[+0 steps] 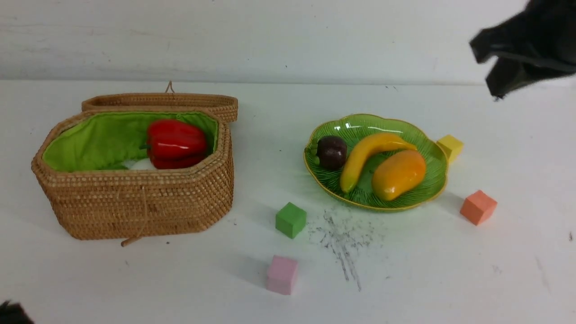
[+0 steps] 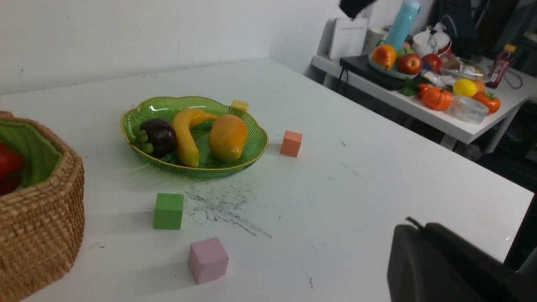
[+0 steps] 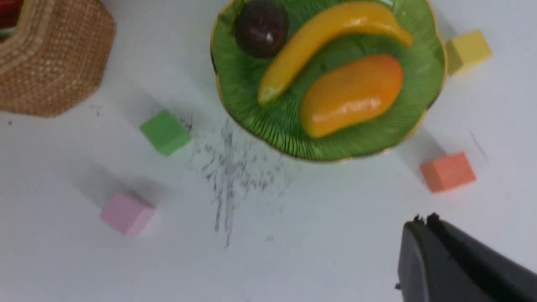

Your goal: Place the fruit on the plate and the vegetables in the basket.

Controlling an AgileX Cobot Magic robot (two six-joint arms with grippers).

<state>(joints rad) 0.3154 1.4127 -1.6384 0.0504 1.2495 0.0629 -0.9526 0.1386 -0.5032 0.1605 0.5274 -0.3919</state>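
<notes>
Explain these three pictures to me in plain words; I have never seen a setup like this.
This is a two-armed robot at a white table. One picture looks forward from between the arms; the other two come from cameras on each wrist. The right gripper and the left gripper are both shut and hold nothing.

On the table, a green ribbed glass plate holds a dark purple mangosteen, a curved yellow banana and an orange-yellow mango. The brown wicker basket, lid open, holds a glossy red bell pepper and something white, mostly hidden. Four small cubes lie around: green, pink, yellow and orange.
</notes>
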